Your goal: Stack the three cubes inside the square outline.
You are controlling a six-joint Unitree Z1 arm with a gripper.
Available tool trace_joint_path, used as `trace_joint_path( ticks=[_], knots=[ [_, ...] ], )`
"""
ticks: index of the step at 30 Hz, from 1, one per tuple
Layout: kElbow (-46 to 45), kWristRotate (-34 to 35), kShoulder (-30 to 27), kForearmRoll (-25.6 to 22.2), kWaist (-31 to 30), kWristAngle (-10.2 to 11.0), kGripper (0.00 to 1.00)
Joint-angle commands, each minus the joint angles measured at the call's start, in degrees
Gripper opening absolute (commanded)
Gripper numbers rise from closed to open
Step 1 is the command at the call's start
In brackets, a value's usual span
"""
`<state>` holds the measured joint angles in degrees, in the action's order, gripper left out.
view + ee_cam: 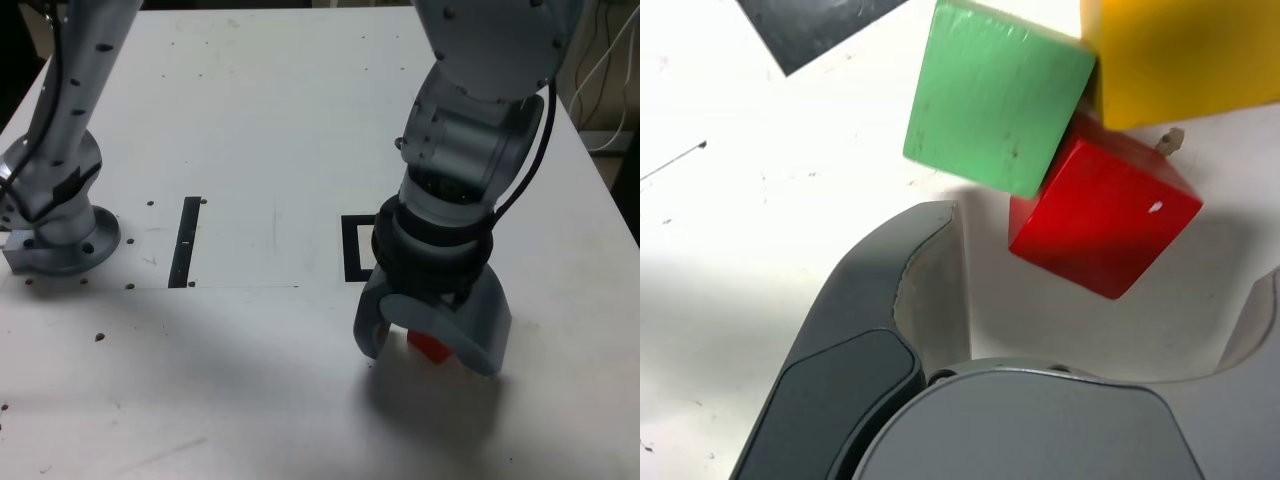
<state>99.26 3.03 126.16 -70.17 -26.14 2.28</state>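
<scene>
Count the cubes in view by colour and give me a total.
Red cube: 1
Yellow cube: 1
Green cube: 1
Total: 3

We see the red cube between the spread jaws of the tool, gripped by neither. The green cube and the yellow cube sit close against it on the white surface, with part of a black shape near the green one.
</scene>
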Motion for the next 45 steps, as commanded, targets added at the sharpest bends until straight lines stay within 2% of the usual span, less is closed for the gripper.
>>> trace_joint_path(
  ticks=[1,7,14,19,22,29,33,45],
  knots=[
    [-0.4,-0.5,-0.1,0.7,0.2,0.3,0.97],
    [-1.4,-1.4,0.1,2.3,0.9,0.8,0.94],
    [-1.6,-2.0,0.6,2.2,1.4,2.2,0.86],
    [-1.5,-2.4,1.1,2.0,1.5,2.3,0.80],
    [-1.4,-2.5,1.2,2.0,1.5,2.2,0.69],
    [-1.1,-2.3,1.3,3.0,1.5,2.2,0.32],
    [-0.9,-2.2,1.3,3.6,1.5,1.9,0.19],
    [-0.9,-1.9,-0.2,3.0,1.5,2.0,0.14]
  ],
)
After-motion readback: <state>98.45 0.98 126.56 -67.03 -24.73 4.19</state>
